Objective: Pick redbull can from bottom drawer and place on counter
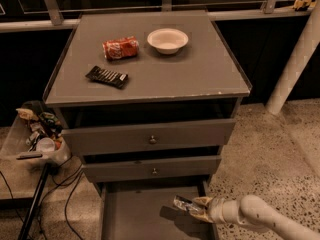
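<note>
Locate the gripper at the lower edge of the camera view, over the right-hand part of the wide, flat grey bottom drawer. The white tubular arm enters from the lower right corner and reaches leftward to it.

Note the state of the tool: the tan fingers are pinched on the small, slim silvery redbull can. The can projects to the left of the fingers, tilted rather than upright. It sits inside the outline of the pulled-out bottom drawer, and a dark shadow falls on the drawer floor just below it and to its left. You cannot tell from this view whether the can touches the floor of the drawer.

Check the flat grey counter above. Three items rest on it:
- a red-orange soda can lying on its side, toward the rear left;
- a white round bowl just to the right of that can, apart from it;
- a dark wrapped snack bar nearer the front left edge.

Between the counter and the bottom drawer you see two grey knobbed drawers — the upper drawer and the middle drawer. Both stand slightly out from the cabinet.

Left of the cabinet stands a clear plastic bin of assorted clutter; dark cables trail on the floor below it. A white post rises at the right over speckled flooring.
</note>
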Controlling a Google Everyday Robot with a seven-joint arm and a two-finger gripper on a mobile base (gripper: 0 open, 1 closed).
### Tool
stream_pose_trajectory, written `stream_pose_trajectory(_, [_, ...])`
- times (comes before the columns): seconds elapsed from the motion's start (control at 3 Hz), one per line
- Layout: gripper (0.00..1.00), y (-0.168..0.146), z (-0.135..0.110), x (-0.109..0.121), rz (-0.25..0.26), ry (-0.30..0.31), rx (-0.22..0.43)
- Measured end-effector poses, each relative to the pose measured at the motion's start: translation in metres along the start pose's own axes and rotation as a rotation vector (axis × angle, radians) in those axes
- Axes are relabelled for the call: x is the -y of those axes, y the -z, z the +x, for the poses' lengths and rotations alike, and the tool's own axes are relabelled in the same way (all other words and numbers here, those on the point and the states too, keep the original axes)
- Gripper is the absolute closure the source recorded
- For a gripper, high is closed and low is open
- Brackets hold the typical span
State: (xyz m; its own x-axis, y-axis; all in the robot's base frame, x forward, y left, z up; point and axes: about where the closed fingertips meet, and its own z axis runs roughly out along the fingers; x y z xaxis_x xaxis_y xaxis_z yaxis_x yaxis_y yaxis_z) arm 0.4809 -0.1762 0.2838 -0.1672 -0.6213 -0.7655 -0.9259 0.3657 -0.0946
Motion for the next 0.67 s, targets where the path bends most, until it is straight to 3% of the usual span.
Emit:
stream_pose_trajectory(0.33, [1.0,0.041,-0.03,0.016,0.021,0.045,-0.072])
stream_pose_trajectory(0.67, [1.0,0.085,-0.062,0.036,0.047,0.075,-0.103])
